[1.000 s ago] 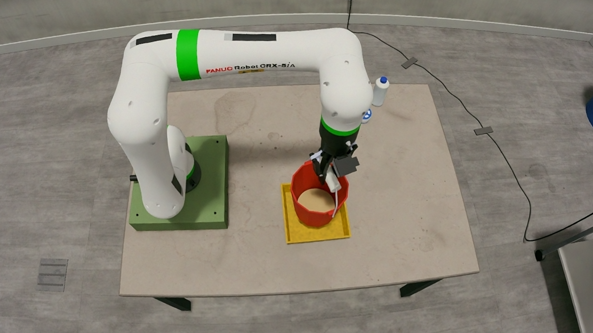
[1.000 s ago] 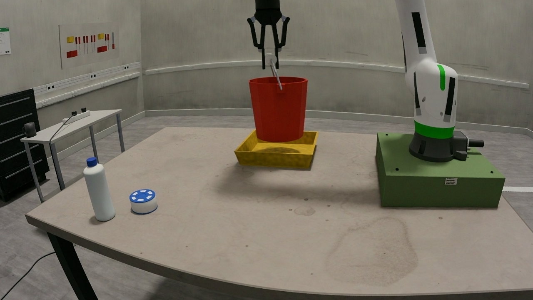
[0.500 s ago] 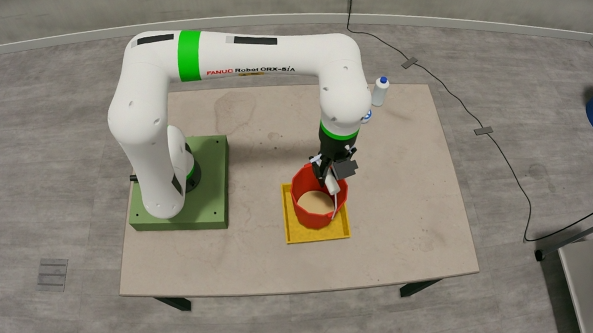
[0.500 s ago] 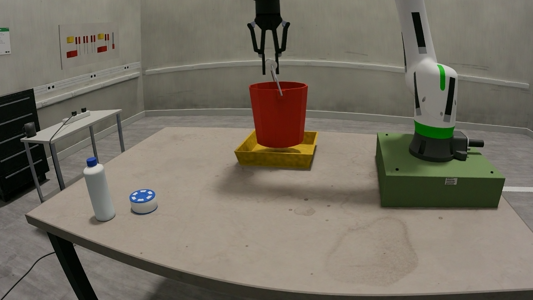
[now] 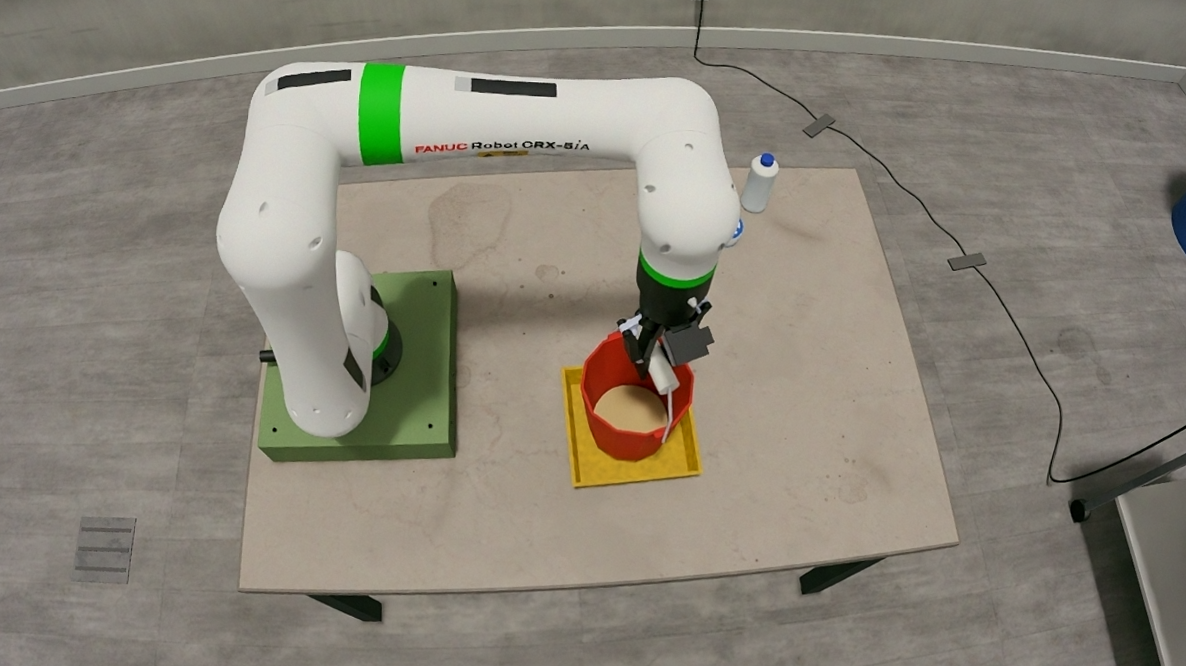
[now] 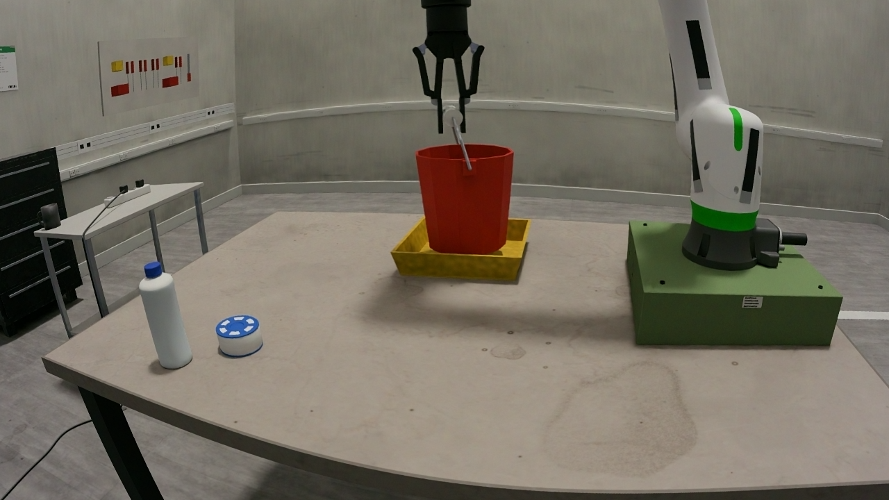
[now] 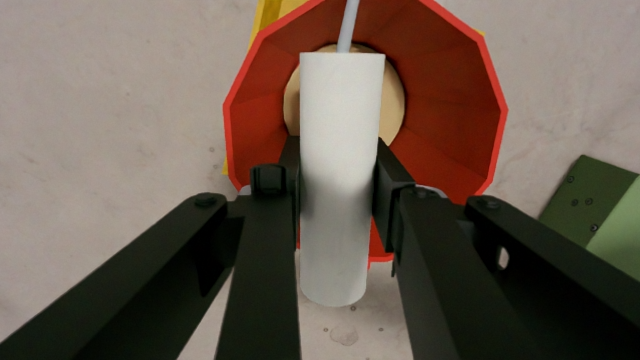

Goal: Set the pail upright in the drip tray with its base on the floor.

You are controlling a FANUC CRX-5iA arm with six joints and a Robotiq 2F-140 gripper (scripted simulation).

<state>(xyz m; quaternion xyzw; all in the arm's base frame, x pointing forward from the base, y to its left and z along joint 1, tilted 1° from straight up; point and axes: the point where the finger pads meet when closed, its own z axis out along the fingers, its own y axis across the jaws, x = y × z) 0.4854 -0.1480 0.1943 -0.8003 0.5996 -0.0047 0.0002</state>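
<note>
The red pail (image 6: 464, 197) hangs upright from its white handle grip (image 7: 338, 175), with its lower part inside the walls of the yellow drip tray (image 6: 461, 255). The pail's bottom edge shows above the tray's front wall, so it is not yet down on the floor. My gripper (image 6: 451, 118) is directly above the pail, shut on the handle grip. In the top view the pail (image 5: 635, 407) sits over the tray (image 5: 631, 432), toward its back, with tan fill inside. The wrist view shows the fingers clamping the white grip over the pail's mouth (image 7: 365, 110).
A white bottle with a blue cap (image 6: 164, 315) and a blue-and-white tape roll (image 6: 239, 335) stand at the table's far corner from the tray. The arm's green base block (image 6: 727, 292) stands beside the tray. A small grey side table (image 6: 118, 208) stands off the main table.
</note>
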